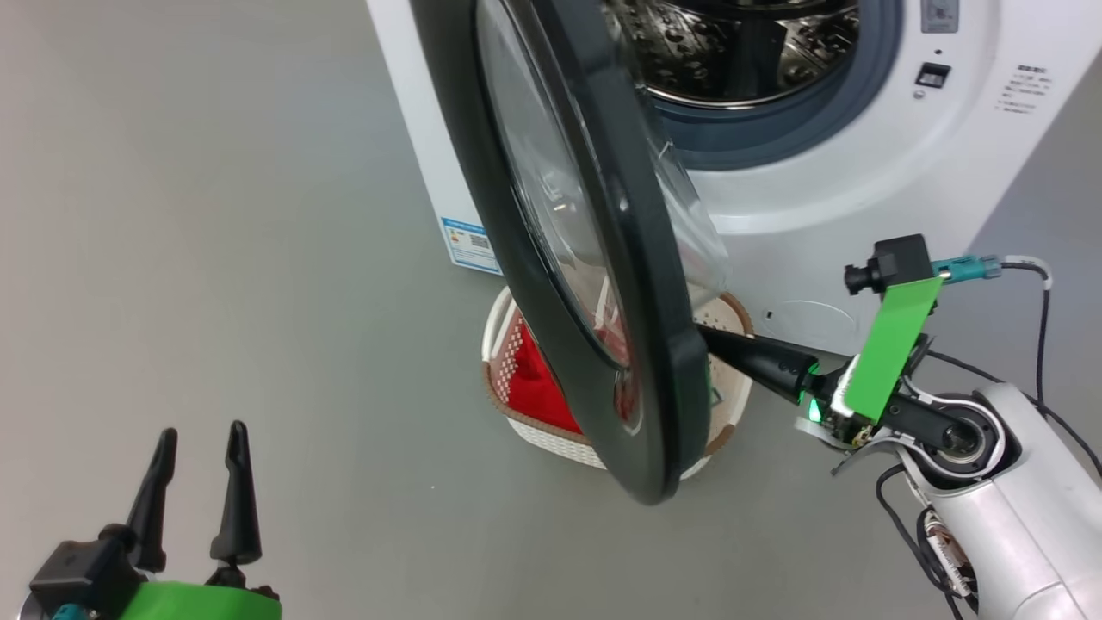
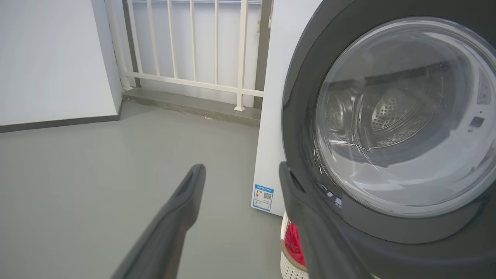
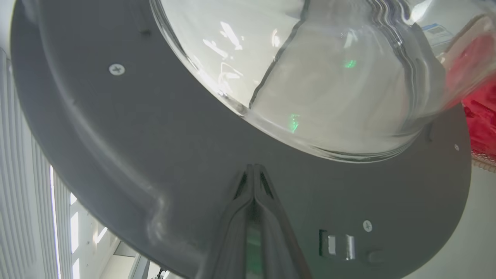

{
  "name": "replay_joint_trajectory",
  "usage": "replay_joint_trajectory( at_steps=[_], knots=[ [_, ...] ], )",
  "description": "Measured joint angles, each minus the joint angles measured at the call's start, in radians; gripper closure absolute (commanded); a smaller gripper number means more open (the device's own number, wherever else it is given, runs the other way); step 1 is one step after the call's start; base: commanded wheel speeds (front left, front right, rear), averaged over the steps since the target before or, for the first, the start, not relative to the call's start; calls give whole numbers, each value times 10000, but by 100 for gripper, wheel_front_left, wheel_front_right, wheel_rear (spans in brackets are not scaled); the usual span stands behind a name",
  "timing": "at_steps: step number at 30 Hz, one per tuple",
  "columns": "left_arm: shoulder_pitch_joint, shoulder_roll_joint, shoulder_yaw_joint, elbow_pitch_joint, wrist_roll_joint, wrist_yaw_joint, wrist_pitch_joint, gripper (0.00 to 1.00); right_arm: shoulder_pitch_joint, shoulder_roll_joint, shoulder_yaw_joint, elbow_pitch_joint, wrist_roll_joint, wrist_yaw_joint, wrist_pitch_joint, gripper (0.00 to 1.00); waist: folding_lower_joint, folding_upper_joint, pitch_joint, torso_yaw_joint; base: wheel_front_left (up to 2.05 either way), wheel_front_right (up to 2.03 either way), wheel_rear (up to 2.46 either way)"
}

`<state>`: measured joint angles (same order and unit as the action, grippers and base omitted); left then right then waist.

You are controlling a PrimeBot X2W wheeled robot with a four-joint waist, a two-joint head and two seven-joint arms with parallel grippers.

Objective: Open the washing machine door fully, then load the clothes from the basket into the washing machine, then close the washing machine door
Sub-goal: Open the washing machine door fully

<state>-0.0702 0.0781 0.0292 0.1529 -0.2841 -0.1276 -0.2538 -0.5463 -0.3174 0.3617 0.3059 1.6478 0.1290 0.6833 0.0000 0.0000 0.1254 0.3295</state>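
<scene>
The washing machine (image 1: 818, 189) stands at the top right, its steel drum (image 1: 740, 52) exposed. The washing machine door (image 1: 667, 344) hangs part-way open, edge-on in the head view, over the basket (image 1: 551, 435). Red clothes (image 1: 538, 379) lie in the basket. My right gripper (image 1: 704, 331) is shut, its tips against the inner side of the door's black rim (image 3: 193, 155), just below the glass bowl (image 3: 310, 77). Low at the left my left gripper (image 1: 200, 435) stands open and holds nothing. In the left wrist view it (image 2: 242, 170) points at the open floor left of the machine.
Grey floor (image 1: 215, 258) stretches left of the machine. A white railing (image 2: 193, 77) and a white wall (image 2: 54, 58) stand behind it. A blue sticker (image 1: 471, 245) marks the machine's side, and a round flap (image 1: 809, 323) sits low on its front.
</scene>
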Motion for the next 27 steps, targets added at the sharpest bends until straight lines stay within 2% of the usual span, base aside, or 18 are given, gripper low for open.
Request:
replay_joint_trajectory(
  at_steps=[17,27],
  knots=[
    [27,-56,-23,105,0,0,0,0,137,648,236,-36,-2,0,372,100,0,0,-111,1036,0,0,0],
    [27,-128,-17,184,0,0,0,0,135,1172,487,-59,-96,0,472,100,0,0,-188,1422,0,0,0]
  ],
)
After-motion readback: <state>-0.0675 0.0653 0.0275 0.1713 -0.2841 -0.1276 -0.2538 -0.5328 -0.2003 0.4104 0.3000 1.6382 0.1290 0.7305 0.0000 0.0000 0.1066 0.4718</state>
